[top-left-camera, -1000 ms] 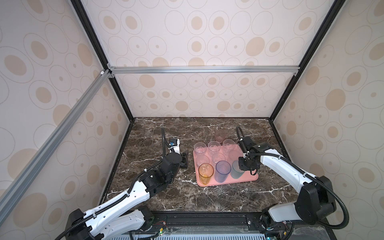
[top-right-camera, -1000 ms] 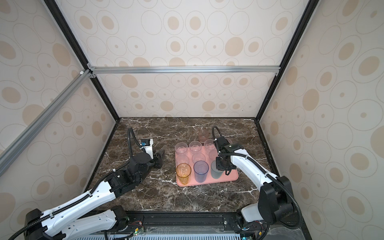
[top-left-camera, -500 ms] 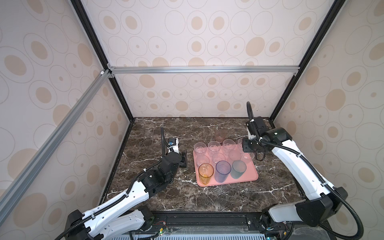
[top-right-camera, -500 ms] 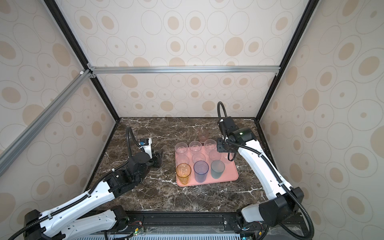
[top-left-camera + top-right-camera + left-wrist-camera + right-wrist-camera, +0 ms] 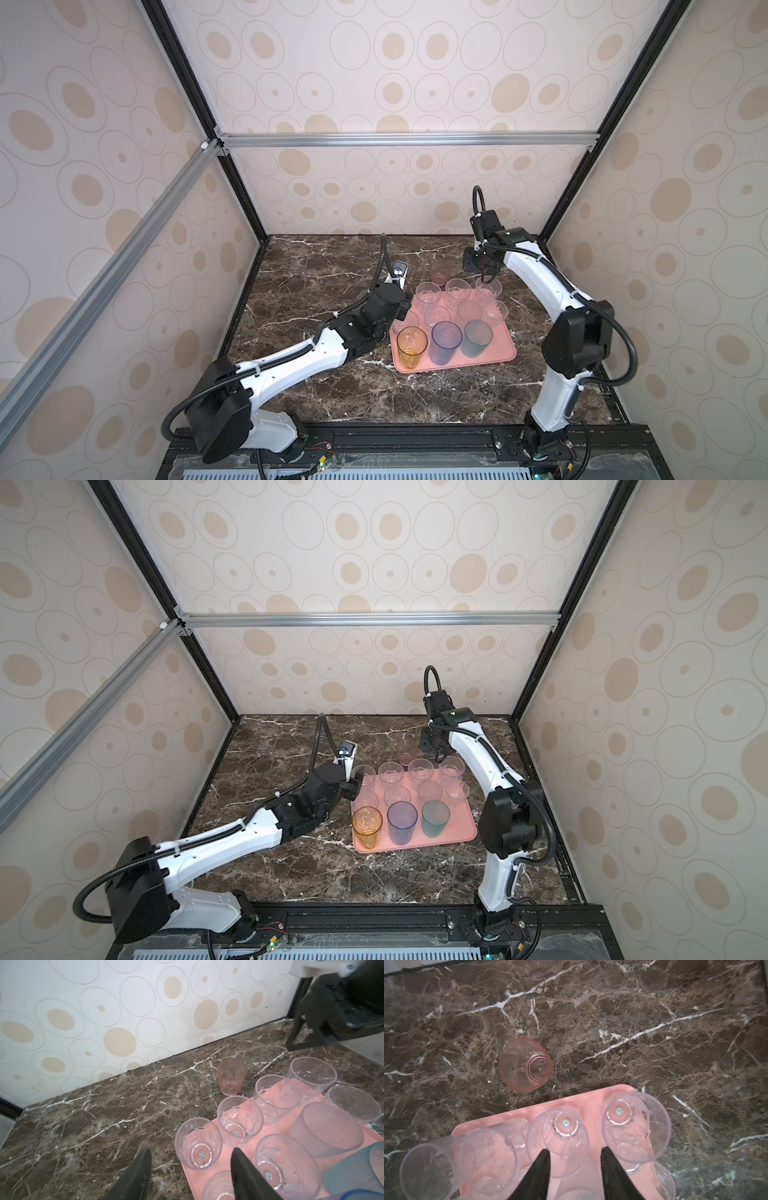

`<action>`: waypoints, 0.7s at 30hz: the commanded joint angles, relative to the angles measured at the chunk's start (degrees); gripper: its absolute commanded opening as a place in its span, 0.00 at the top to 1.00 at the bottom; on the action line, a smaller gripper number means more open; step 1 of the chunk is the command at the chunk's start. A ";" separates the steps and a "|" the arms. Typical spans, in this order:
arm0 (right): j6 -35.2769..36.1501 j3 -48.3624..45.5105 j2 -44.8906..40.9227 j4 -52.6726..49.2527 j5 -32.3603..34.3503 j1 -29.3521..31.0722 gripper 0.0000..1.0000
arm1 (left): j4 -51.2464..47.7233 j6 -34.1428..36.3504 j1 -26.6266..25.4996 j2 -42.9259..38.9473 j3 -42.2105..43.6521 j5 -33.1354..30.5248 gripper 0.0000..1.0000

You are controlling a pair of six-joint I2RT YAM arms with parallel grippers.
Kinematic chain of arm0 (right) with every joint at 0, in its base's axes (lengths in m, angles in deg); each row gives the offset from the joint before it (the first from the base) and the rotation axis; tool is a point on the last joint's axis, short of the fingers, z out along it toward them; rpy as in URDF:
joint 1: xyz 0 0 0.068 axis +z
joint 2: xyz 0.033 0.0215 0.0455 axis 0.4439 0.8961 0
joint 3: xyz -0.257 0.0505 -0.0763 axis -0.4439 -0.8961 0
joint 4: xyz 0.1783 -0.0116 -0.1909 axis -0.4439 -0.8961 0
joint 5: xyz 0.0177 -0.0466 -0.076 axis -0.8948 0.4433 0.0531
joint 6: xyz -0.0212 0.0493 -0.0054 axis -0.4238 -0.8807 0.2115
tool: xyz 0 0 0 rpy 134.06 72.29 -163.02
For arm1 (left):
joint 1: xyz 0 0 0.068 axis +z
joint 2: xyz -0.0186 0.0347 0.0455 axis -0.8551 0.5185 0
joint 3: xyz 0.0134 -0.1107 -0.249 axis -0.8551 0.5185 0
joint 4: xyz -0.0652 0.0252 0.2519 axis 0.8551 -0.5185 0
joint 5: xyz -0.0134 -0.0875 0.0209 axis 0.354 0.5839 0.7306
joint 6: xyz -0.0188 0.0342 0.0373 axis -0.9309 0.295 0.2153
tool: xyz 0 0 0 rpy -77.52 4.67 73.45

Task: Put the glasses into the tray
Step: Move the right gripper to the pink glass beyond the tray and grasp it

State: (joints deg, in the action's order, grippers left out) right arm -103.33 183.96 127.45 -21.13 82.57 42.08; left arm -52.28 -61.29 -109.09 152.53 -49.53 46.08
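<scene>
— Which glass are we going for now?

— We are going for the pink glass. It is standing upright on the marble table, just beside the far rim of the tray, and it is not yet inside.

— Which arm are we using?

— We are judging that the right gripper is the better one. It is hovering above the far row of the tray, with its jaws parted and holding nothing, and the pink glass is near it. The left gripper is moving at the left edge of the tray, also parted and empty.

— How are we doing this well?

— We are planning to put one jaw on each side of the wall and to close softly, because such a smooth wall is probably slipping easily. Then we are lifting straight up, so that we are not knocking the clear glasses in the far row.

— And what is the tray holding?

— It is getting full. Along the near edge the amber glass, the blue-grey glass and the teal-green glass are standing in a row. Behind them the frosted glass is standing among the short clear ones. All are upright and empty. We are seeing bare tray mostly at the near right corner, beside the teal-green glass, so we are aiming there.
</scene>
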 commanded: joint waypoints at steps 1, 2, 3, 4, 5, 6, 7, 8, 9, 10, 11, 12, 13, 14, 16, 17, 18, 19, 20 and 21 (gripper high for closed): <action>-1.40 4.26 3.76 0.61 -4.53 -1.18 0.57 | 5.74 5.43 -0.46 4.12 -5.92 3.10 0.38; -1.54 5.03 4.97 0.71 -4.79 -1.23 0.57 | 5.63 5.89 -0.47 5.52 -7.15 3.47 0.38; -1.73 5.57 6.20 1.07 -5.16 -1.25 0.57 | 5.22 6.25 -0.43 7.17 -8.39 3.54 0.37; -1.73 5.94 7.18 1.94 -5.68 -1.26 0.57 | 4.82 6.49 -0.47 8.63 -9.77 3.75 0.37; -1.84 6.12 7.97 2.78 -6.15 -1.26 0.57 | 4.71 6.78 -0.45 9.69 -10.64 4.09 0.37; -2.01 6.52 9.02 3.32 -6.55 -1.24 0.57 | 5.14 7.05 -0.39 10.72 -11.24 4.44 0.37; -2.16 7.27 10.19 3.50 -6.97 -1.25 0.57 | 5.34 7.23 -0.40 11.66 -11.75 5.00 0.36; -2.37 8.01 11.23 3.48 -7.43 -1.25 0.57 | 5.61 7.40 -0.34 12.42 -12.21 5.40 0.36; -2.61 9.13 12.51 3.43 -7.91 -1.25 0.57 | 5.83 7.51 -0.39 13.15 -12.57 5.89 0.35; -2.83 10.01 13.65 3.43 -8.44 -1.24 0.58 | 6.01 7.59 -0.39 13.72 -12.88 6.36 0.35; -3.08 10.74 14.63 3.73 -9.02 -1.22 0.58 | 5.99 7.55 -0.35 14.24 -13.07 6.88 0.35; -3.15 11.49 15.64 4.03 -9.63 -1.22 0.58 | 6.32 7.38 -0.36 14.67 -13.25 7.13 0.33; -3.44 12.54 16.67 4.09 -10.00 -1.22 0.58 | 6.48 6.96 -0.21 15.04 -13.41 7.15 0.31; -3.57 13.39 17.54 4.05 -10.24 -1.30 0.58 | 6.33 6.60 -0.12 15.38 -13.58 6.98 0.30; -3.95 15.02 19.41 4.05 -10.58 -1.27 0.59 | 5.23 6.06 0.06 15.97 -14.09 6.91 0.28; -4.08 15.69 20.33 3.92 -10.79 -1.25 0.60 | 4.73 5.90 0.10 16.15 -14.20 6.91 0.28; -4.15 16.74 21.43 3.68 -10.78 -1.26 0.60 | 4.47 5.79 0.14 16.24 -14.11 6.91 0.28; -4.20 17.72 22.48 3.23 -10.73 -1.25 0.61 | 4.32 5.63 0.14 16.11 -13.99 6.93 0.28; -4.15 18.41 23.37 2.92 -10.64 -1.23 0.62 | 4.33 5.46 0.25 15.99 -13.73 7.04 0.27; -4.13 19.28 24.25 2.58 -10.30 -1.23 0.63 | 4.40 5.35 0.23 15.75 -13.39 7.00 0.27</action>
State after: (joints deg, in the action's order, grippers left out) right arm -106.76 200.68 149.66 -17.05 72.56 40.81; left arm -47.84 -55.93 -108.96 168.71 -60.83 52.53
